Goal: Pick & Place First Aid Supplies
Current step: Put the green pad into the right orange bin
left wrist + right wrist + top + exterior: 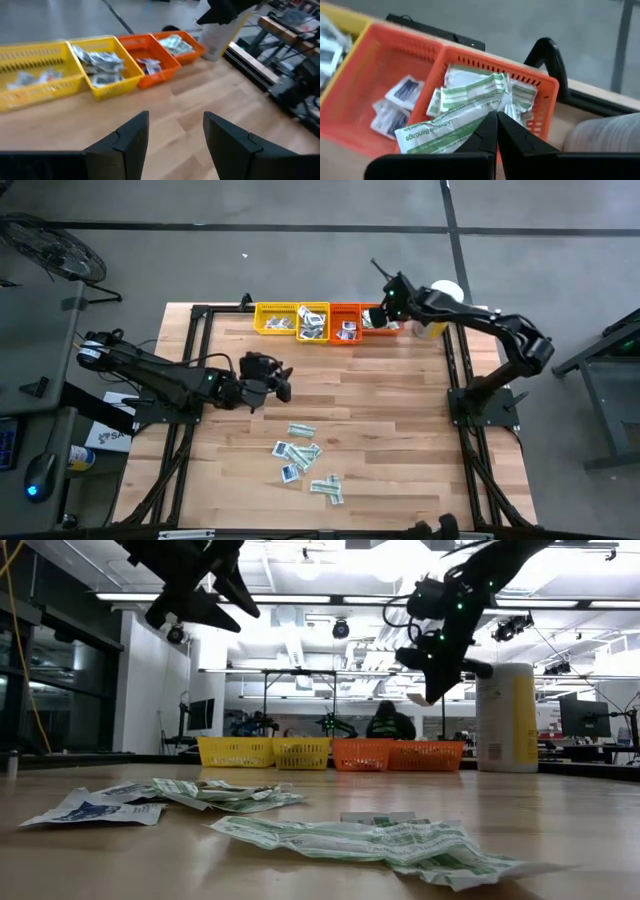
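The right gripper (496, 131) hangs over the rightmost orange tray (547, 82), its fingers pressed together on a white-and-green bandage strip (445, 131), which hangs from the fingertips above the tray. That strip looks likely to be the trouble: if let go with part of it hanging outside the tray, it could slide over the edge onto the table, and a gripper lifting away close to it could drag it out. Beside this tray, the second orange tray (365, 60) holds small white squares with dark blue centres (406, 91), and the two yellow trays (60, 65) next along hold more packets. The white-and-yellow canister (441, 297) stands just on the other side of the rightmost orange tray, near enough for the arm to knock in a careless swing. The left gripper (175, 140) hovers well out from the trays over bare wood, fingers partly open and empty. Further still from the trays lies the loose pile of first aid supplies (303, 462): thin, flat, crinkled paper packets, some overlapping, so one pinch may catch two or slip off.
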Tool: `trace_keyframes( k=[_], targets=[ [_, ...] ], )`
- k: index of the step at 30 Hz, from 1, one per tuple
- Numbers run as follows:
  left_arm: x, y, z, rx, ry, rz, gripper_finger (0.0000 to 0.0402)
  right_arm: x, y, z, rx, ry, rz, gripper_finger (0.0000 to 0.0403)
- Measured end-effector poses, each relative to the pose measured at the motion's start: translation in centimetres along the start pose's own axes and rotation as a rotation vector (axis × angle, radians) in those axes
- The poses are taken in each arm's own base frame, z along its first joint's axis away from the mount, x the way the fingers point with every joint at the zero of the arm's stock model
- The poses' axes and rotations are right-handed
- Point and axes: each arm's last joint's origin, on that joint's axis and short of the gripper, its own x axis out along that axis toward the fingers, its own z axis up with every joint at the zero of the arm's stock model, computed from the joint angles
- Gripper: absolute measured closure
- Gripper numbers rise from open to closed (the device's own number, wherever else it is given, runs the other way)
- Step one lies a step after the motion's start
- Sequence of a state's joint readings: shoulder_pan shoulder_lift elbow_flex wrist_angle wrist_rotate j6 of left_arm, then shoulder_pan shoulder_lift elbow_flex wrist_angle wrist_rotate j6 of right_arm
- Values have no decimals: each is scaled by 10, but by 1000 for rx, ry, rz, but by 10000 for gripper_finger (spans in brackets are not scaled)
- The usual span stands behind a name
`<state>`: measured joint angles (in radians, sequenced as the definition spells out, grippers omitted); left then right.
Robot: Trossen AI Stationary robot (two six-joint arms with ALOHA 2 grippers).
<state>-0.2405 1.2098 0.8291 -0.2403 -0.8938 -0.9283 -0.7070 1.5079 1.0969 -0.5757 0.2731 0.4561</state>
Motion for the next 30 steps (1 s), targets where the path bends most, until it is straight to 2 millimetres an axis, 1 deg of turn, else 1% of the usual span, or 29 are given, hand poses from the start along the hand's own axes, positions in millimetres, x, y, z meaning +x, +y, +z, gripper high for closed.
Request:
trace_keyframes(
  k=[2,6,10,14,17,21,27,30],
  targets=[
    [3,2,2,27,-15,19,215,5,-4,3,39,8,16,403],
    [10,6,7,78,-11,38,215,15,0,3,97,9,22,403],
    [18,10,11,95,41,19,215,25,7,0,142,12,6,403],
    [24,14,14,191,97,-15,215,33,9,-2,164,-2,-56,402],
    [28,16,16,235,142,-52,215,36,9,-3,162,7,-61,397],
    [33,19,18,286,177,-83,215,40,9,-5,192,15,-83,377],
    [37,23,21,327,214,-119,215,40,7,-3,236,-31,-139,336],
    [39,24,22,339,227,-135,215,40,8,-2,261,-45,-132,319]
  ],
)
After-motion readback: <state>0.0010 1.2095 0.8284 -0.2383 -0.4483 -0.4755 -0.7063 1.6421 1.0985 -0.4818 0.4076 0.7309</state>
